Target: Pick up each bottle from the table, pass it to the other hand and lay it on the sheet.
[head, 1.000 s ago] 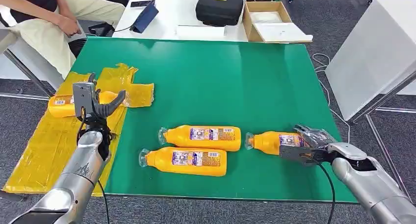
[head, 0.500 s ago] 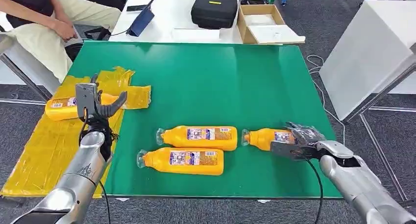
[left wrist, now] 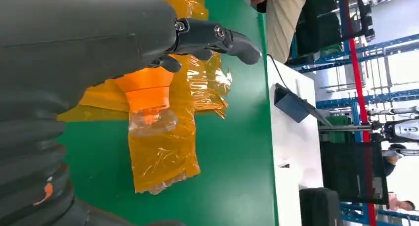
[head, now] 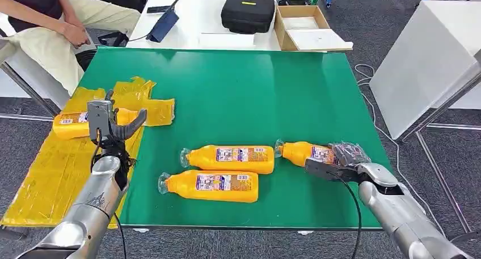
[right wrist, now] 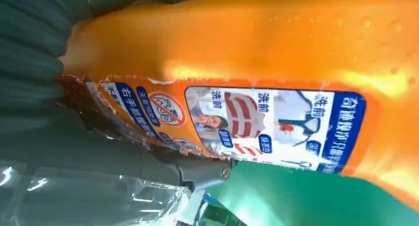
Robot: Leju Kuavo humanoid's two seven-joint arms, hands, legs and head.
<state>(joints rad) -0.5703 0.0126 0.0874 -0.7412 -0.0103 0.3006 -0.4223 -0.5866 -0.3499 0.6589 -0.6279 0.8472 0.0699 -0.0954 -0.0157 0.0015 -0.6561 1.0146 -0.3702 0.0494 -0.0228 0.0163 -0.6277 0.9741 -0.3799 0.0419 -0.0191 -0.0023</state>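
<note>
Three orange bottles lie on the green table [head: 255,94]. Two of them lie side by side in the middle, one [head: 230,158] farther and one [head: 210,186] nearer. My right hand [head: 343,160] grips the base end of the third bottle [head: 300,152], whose cap points left. Its label [right wrist: 276,122] sits close against my right hand [right wrist: 99,152] in the right wrist view. Another bottle [head: 69,125] lies on the yellow sheet [head: 51,174] at the table's left edge. My left hand [head: 110,120] hovers over it with fingers apart, holding nothing. Below the left hand's fingers [left wrist: 217,35] are that bottle's neck [left wrist: 148,95] and the sheet [left wrist: 163,152].
A person [head: 51,26] sits at the far left corner. Behind the green table a white table carries a black case [head: 248,12], a cardboard box [head: 303,24] and a dark tablet [head: 164,24]. A white panel [head: 431,55] stands to the right.
The camera shifted at first. Since then my right hand has moved the third bottle a little left and away, tilting it. The left hand has hardly moved.
</note>
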